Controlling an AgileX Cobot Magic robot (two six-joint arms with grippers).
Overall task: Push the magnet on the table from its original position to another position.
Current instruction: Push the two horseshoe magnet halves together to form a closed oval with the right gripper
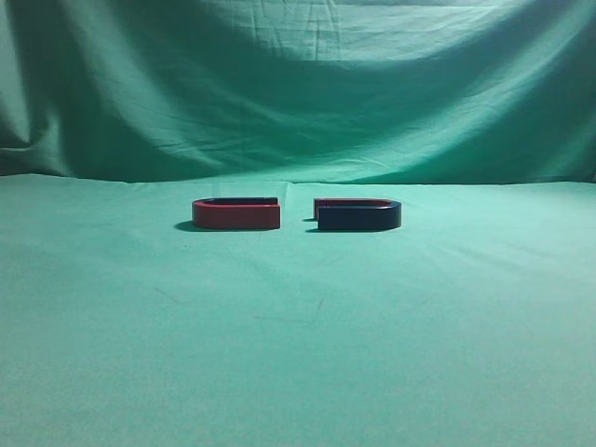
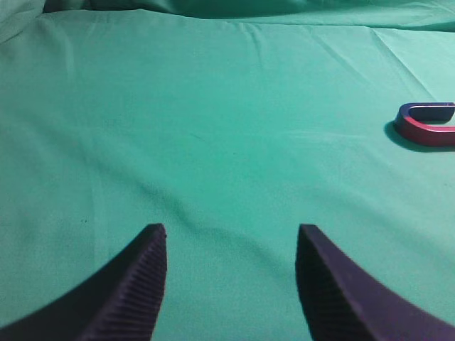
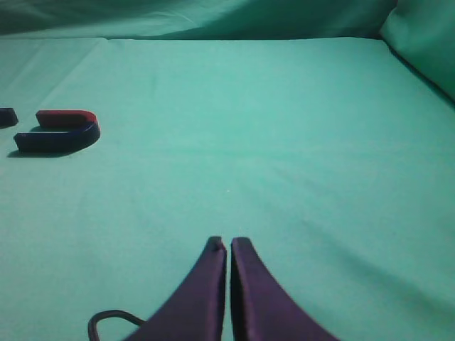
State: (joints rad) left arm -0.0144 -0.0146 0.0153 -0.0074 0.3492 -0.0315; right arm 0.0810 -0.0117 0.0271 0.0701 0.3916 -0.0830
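The magnet [image 1: 358, 215], U-shaped with a dark navy near side and a red inner arm, lies flat on the table [image 1: 298, 335] right of centre. It also shows in the right wrist view [image 3: 58, 133] at the far left. A second U-shaped magnet with a red side [image 1: 237, 213] lies just left of it, open ends facing; it shows in the left wrist view [image 2: 429, 123] at the right edge. My left gripper [image 2: 231, 238] is open and empty over bare cloth. My right gripper [image 3: 228, 245] is shut and empty, well right of the magnet. Neither gripper shows in the exterior view.
Wrinkled green cloth covers the table and rises as a backdrop [image 1: 298, 84] behind the magnets. A dark end of the second magnet [image 3: 7, 117] shows at the left edge of the right wrist view. A thin black cable loop [image 3: 106, 323] hangs by the right gripper.
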